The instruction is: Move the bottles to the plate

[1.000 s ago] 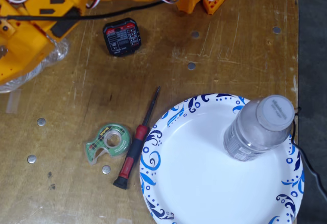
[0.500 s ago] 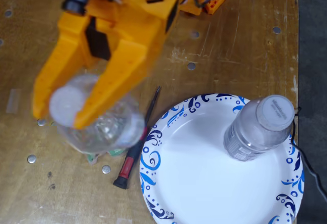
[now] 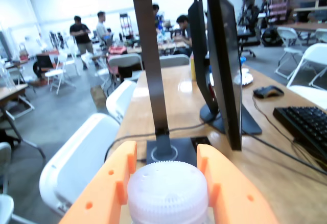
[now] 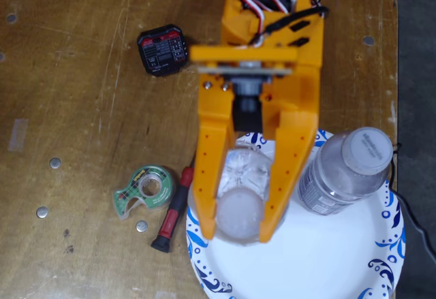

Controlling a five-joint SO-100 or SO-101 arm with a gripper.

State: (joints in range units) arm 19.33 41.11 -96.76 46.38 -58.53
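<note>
My orange gripper [image 4: 240, 227] is shut on a clear crinkled bottle [image 4: 240, 183] with a white cap, holding it over the left part of the white plate [image 4: 327, 258] with blue swirls. In the wrist view the bottle's white cap [image 3: 168, 191] sits between the two orange fingers [image 3: 110, 193]. Whether this bottle touches the plate cannot be told. A second clear bottle [image 4: 344, 173] with a white cap stands upright on the plate's upper right part, just right of the gripper.
A green tape dispenser [image 4: 144, 191] and a red-handled screwdriver [image 4: 174, 210] lie left of the plate. A black tester [image 4: 163, 49] sits farther up the wooden table [image 4: 75, 108]. The table's right edge runs close to the plate.
The arm has swung right with the crinkled bottle, from over the tape dispenser to above the plate. One second ago the gripper was at the upper left.
</note>
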